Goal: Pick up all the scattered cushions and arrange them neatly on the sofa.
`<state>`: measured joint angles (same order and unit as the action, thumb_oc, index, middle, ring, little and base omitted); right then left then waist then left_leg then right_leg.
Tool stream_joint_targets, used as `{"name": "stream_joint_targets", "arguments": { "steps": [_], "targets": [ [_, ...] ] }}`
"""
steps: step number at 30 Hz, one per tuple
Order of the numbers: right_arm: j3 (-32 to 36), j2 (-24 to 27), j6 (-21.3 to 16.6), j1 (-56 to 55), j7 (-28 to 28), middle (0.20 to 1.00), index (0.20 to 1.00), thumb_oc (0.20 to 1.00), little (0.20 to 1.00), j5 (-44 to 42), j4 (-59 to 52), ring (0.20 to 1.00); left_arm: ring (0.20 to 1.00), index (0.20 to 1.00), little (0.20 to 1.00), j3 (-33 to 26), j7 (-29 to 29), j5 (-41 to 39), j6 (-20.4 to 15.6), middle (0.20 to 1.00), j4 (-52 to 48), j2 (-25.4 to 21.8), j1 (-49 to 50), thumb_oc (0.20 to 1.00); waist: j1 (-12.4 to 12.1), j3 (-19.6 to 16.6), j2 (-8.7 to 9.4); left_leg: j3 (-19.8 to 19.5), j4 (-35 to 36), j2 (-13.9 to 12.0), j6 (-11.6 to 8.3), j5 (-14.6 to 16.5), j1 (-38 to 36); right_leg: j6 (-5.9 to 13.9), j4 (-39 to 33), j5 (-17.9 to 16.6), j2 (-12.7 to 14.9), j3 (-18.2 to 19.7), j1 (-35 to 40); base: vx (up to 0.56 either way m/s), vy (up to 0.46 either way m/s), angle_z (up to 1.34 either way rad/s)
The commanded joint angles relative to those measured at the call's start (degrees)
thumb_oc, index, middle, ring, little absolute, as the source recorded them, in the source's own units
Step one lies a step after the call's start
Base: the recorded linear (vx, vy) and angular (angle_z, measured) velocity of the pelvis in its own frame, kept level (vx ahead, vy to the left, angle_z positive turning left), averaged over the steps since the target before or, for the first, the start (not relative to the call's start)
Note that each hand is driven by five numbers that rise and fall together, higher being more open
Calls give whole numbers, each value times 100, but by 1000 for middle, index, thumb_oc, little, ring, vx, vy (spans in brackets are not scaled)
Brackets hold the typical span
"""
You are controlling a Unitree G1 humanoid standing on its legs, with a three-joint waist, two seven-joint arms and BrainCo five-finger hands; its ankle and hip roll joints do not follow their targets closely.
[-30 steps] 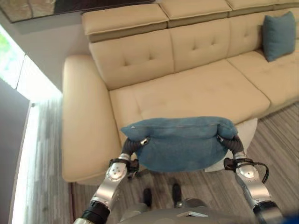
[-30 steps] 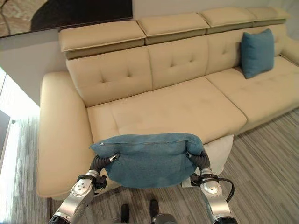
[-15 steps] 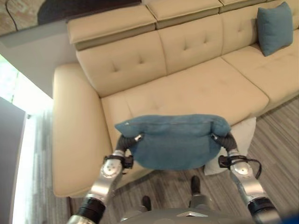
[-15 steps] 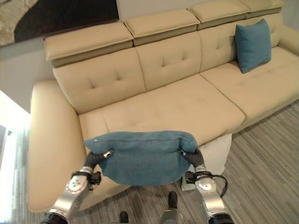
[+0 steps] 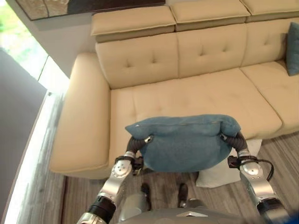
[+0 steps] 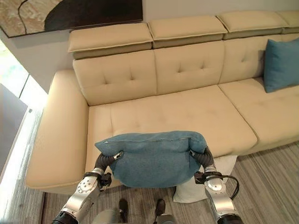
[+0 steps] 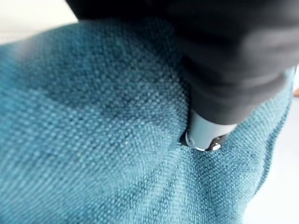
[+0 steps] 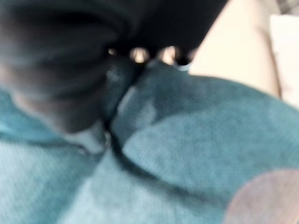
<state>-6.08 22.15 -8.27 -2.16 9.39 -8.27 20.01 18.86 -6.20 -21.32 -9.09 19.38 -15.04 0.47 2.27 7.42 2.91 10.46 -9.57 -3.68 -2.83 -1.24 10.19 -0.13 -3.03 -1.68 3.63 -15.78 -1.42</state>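
Observation:
I hold a blue cushion [image 5: 184, 142] in the air between both hands, level with the front edge of the beige sofa [image 6: 177, 112]. My left hand [image 5: 134, 144] grips its left end and my right hand [image 5: 235, 141] its right end, their fingers dug into the cloth. In the left wrist view a silver finger [image 7: 205, 133] presses a dent into the blue weave [image 7: 93, 140]. In the right wrist view my right hand [image 8: 70, 93] pinches a fold of the cushion [image 8: 196, 140]. A second blue cushion [image 6: 281, 65] leans against the sofa back at the far right. A white cushion [image 6: 201, 186] lies on the floor by the sofa's front.
The sofa's wide armrest [image 6: 53, 135] is on the left, with a bright window strip [image 5: 32, 154] along the floor beyond it. Grey wood-plank floor [image 6: 275, 186] runs in front of the sofa. A dark framed picture [image 6: 70, 14] hangs above the backrest.
The whole view has swung, so the sofa sits differently in the picture. The blue cushion stays held between both hands in front of the seat.

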Motion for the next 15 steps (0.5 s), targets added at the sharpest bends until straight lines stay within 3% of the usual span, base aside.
{"name": "stream_joint_targets", "arguments": {
  "steps": [1, 6, 9, 12, 15],
  "targets": [
    [370, -17, -338, 203, 189, 200, 200, 200, 200, -259, -265, 200, 200, 200, 200, -324, 130, -74, -398, 200, -500, -208, -233, 200, -4, -395, 170, -32, 74, 148, 73, 579, -339, 733, 664, 530, 355, 378, 156, 159, 139, -17],
    [335, -136, -321, 340, 139, 200, 200, 200, 200, -232, -200, 200, 200, 200, 200, -466, 132, -49, -409, 200, -704, -364, -147, 200, -108, -307, 112, 9, 255, 277, 279, 712, -644, 940, 1584, 406, 586, 521, -137, 83, 137, -7],
    [324, -220, -342, 393, 116, 200, 200, 200, 200, -240, -225, 200, 200, 200, 200, -524, 109, -55, -432, 200, -687, -415, -151, 200, -69, -228, 56, -60, 326, 321, 358, 772, -767, 1004, 2122, 298, 581, 746, -525, 68, 73, 0],
    [328, -211, -336, 465, 129, 200, 200, 200, 200, -230, -195, 200, 200, 200, 200, -543, 98, -56, -458, 200, -672, -382, -109, 200, -16, -243, 7, -167, 432, 390, 357, 788, -916, 935, 1790, 323, 478, 970, -672, 121, 8, 18],
    [301, -191, -340, 543, 144, 200, 200, 200, 200, -221, -187, 200, 200, 200, 200, -570, 57, -79, -480, 200, -622, -366, -146, 200, 25, -219, 6, -265, 510, 414, 319, 801, -1036, 981, 1293, 114, 477, 1027, -835, 101, -66, 12]
  ]
}}
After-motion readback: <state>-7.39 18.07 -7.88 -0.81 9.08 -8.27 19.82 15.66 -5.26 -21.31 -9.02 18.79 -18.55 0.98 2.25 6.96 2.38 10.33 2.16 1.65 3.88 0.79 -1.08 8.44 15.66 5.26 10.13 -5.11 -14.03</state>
